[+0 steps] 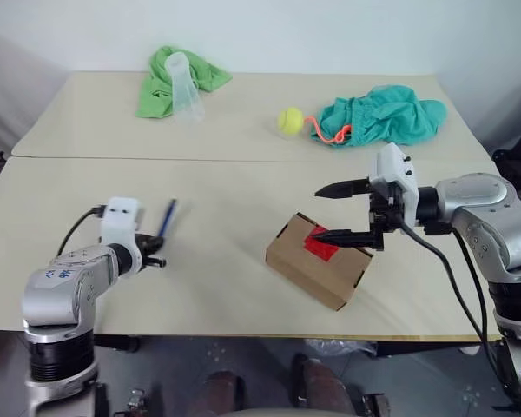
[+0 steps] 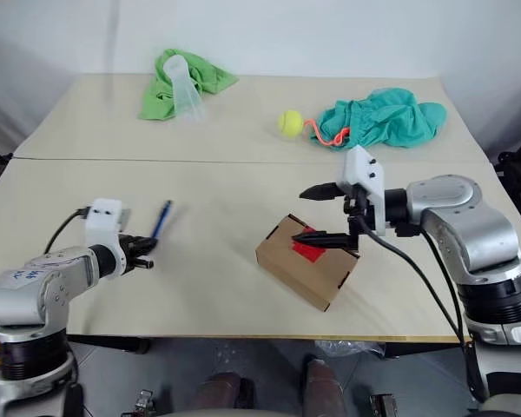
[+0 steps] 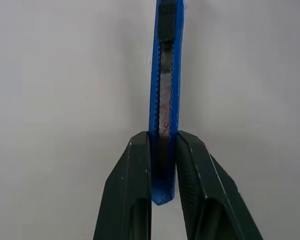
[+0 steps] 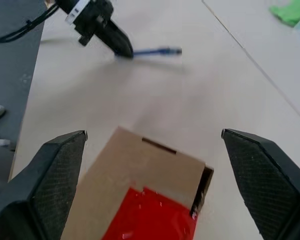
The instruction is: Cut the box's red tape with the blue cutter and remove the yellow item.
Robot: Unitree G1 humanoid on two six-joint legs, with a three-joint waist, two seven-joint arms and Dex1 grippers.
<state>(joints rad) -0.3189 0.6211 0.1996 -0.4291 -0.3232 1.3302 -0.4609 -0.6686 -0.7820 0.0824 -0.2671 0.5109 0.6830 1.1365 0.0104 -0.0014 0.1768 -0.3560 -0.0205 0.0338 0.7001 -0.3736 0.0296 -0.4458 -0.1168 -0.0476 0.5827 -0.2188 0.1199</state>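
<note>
**Op:** Nearest you, what's on the desk (image 1: pixel 226 208)?

**Spotter:** Your pale desk carries the box (image 1: pixel 317 261) at its near edge, red tape (image 1: pixel 321 245) on top. Your right claw (image 1: pixel 334 213) hangs spread wide over it.

**Op:** And the cutter?

**Spotter:** Your left claw (image 3: pixel 162 165) is clamped on the blue cutter (image 3: pixel 165 100), above the desk's near left part. White walls stand behind.

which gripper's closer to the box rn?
Right. The right gripper hangs open just above the box and its red tape; the left gripper, holding the blue cutter, is well aside.
</note>
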